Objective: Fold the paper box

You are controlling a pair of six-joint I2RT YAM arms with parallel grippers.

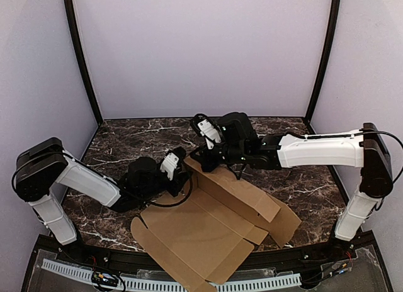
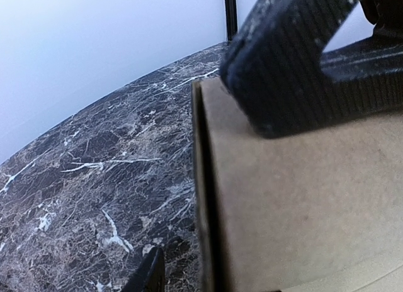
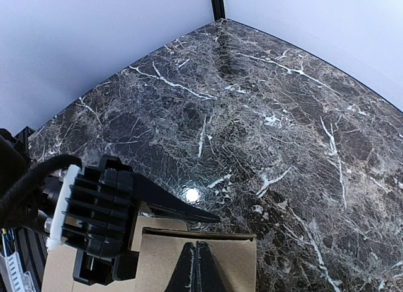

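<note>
The paper box (image 1: 208,223) is a brown die-cut cardboard sheet lying mostly flat at the table's near middle, with one far flap raised (image 3: 277,267). My left gripper (image 1: 184,172) is at the sheet's far left corner. It straddles the raised flap (image 2: 302,204): one finger (image 2: 151,274) stands apart from the flap's edge and the other is hidden behind the cardboard. My right gripper (image 1: 201,157) is shut, and its joined fingertips (image 3: 196,257) lie against the flap's face just below its top edge. The right gripper's fingers also show in the left wrist view (image 2: 283,65).
The dark marble table (image 1: 138,138) is closed in by pale walls with black corner posts (image 1: 80,59). The left gripper's black body (image 3: 94,226) sits close beside my right fingertips. A white toothed strip (image 1: 75,270) runs along the near edge.
</note>
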